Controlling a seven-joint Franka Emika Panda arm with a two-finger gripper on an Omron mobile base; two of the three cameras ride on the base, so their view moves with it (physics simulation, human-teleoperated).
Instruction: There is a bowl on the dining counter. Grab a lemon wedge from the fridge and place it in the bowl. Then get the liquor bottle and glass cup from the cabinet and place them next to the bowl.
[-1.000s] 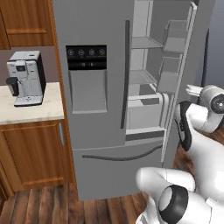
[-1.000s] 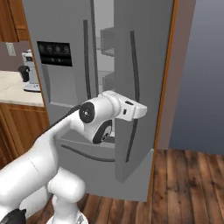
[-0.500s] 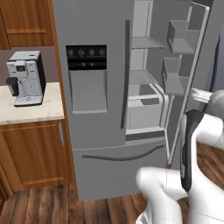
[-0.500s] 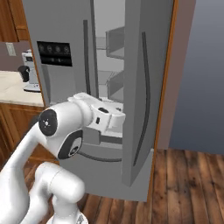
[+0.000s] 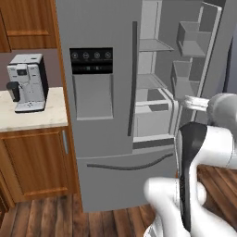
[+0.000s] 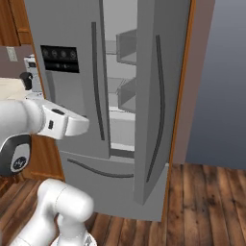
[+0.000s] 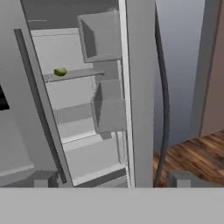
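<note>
1 fridge [image 5: 102, 115] door swung open.
My jaws have spread wide off its handle [image 7: 162, 100]; lemon wedge [image 7: 60, 71] sits far left on a shelf [image 7: 72, 75].

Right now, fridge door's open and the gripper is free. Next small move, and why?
Probably reach the open gripper in toward the lemon wedge. The right fridge door stands swung open, and the hand view shows the small yellow-green wedge on an upper shelf, up and left of the fingertips, with nothing between the jaws. The gripper is outside the fridge, so closing that gap comes before any grasp.
</note>
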